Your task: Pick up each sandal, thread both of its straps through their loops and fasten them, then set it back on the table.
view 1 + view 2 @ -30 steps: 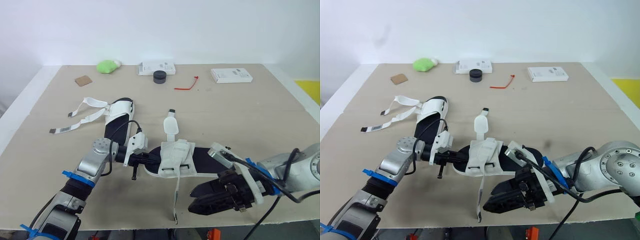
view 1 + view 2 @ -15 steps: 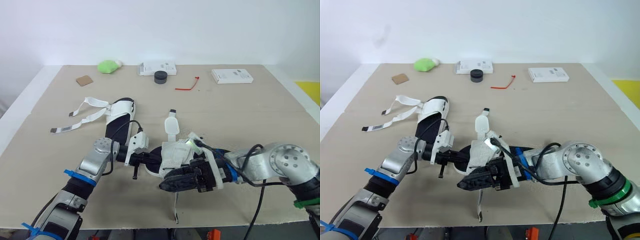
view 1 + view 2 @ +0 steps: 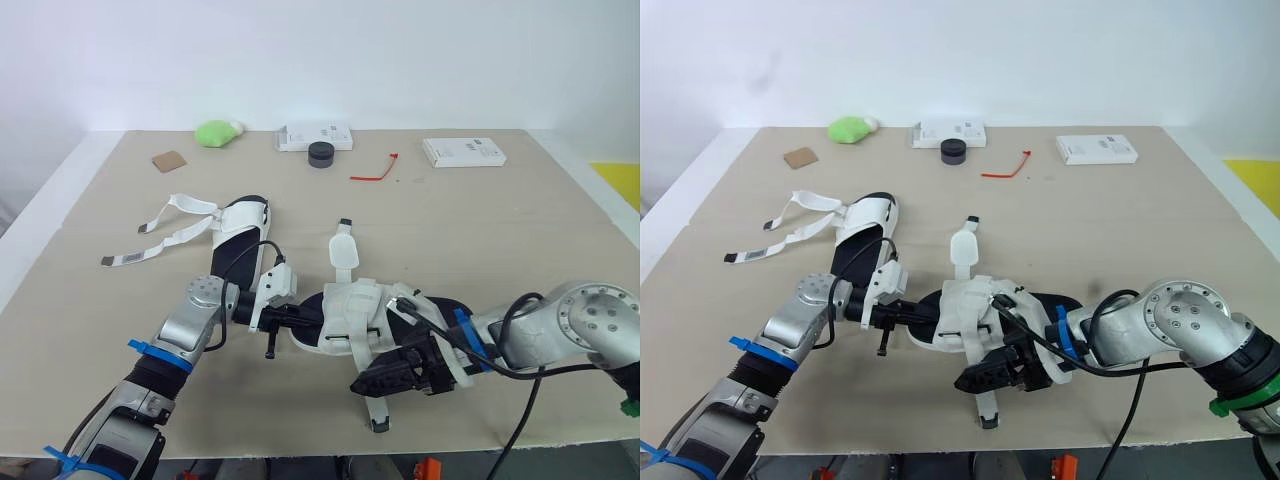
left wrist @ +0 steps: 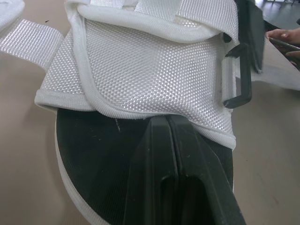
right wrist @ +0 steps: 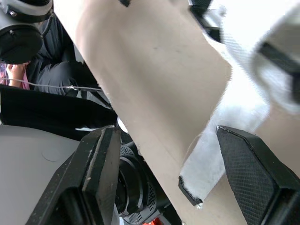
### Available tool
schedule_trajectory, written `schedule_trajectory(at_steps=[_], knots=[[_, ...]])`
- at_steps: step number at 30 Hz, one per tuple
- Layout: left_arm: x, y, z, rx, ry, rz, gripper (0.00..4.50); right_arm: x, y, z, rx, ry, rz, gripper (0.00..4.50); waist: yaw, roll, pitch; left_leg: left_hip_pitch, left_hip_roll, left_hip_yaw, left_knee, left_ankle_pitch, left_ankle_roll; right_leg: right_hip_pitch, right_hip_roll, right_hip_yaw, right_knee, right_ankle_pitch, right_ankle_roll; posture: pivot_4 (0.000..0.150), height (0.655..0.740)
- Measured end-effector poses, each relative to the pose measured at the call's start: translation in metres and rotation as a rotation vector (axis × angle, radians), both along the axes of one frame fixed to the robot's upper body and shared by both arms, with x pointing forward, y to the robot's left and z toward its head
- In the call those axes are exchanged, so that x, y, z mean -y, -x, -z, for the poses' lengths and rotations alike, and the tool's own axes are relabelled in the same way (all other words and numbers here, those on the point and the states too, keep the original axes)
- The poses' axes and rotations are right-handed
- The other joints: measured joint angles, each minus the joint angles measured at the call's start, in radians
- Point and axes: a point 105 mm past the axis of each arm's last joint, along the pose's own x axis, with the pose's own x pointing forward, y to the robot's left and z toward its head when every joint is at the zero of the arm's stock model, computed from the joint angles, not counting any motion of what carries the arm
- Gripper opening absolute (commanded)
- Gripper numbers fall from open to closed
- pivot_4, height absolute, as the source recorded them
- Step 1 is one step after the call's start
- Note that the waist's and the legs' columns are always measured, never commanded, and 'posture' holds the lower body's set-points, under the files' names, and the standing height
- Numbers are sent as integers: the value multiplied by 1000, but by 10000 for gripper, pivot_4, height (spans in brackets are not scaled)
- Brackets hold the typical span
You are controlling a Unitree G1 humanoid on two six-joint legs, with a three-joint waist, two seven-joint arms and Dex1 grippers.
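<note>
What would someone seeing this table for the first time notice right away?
The white sandal at the table's near middle stands out: the left gripper, shut, rests on its black footbed, and the right gripper is open around its loose strap. Behind it to the left lies a second sandal with both straps trailing unfastened.

Near sandal (image 3: 350, 315): black sole, white mesh upper, lay flat close to the table's (image 3: 520, 230) front edge, about mid-width. Both straps were unfastened; far strap (image 3: 343, 250) pointed toward the far edge, front strap (image 3: 375, 400) trailed toward the front edge. Second sandal (image 3: 238, 225), same look, lay nearer the left edge, with its two loose straps (image 3: 165, 235) splayed leftward.
</note>
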Motion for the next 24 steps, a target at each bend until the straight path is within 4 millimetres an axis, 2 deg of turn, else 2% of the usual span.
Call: schedule_trajectory(at_steps=[5, 7, 10, 16, 20, 24], knots=[[0, 0, 0, 1, 0, 1, 0, 0, 8, -20, -20, -125, -63, 35297, 0, 0, 0, 0, 0, 0, 0, 0, 0, 0, 0, 0, 0, 0, 0, 1500, 7400], [1, 0, 0, 0, 0, 4, 0, 8, 15, -31, -35, -163, -83, 35297, 1, 1, 0, -1, 0, 0, 0, 0, 0, -1, 0, 0, 0, 0, 0, 1500, 7400], [-1, 1, 1, -3, -1, 3, 0, 21, 15, -35, -38, -141, -46, 35297, 0, 1, 0, -1, 1, 0, 0, 0, 0, -1, 0, -1, 0, 0, 0, 1500, 7400], [-1, 0, 0, -2, -2, 0, 0, 31, 18, -9, -109, -88, 52, 35297, 0, 2, -1, -2, 2, 2, 0, 0, 0, -2, 1, -1, 0, 0, -1, 1500, 7400], [-1, 0, 0, -1, 0, 0, 0, 28, 13, 9, -138, -80, 112, 35297, 0, 2, -1, -2, 1, 1, 0, 0, 0, -3, 1, -1, 0, 0, 0, 1500, 7400], [-1, 0, 0, -1, 0, -1, 0, 25, 8, 17, -143, -75, 143, 35297, 0, 2, -1, -2, 1, 1, 0, 0, 0, -2, 2, -1, 0, 1, 0, 1500, 7400]])
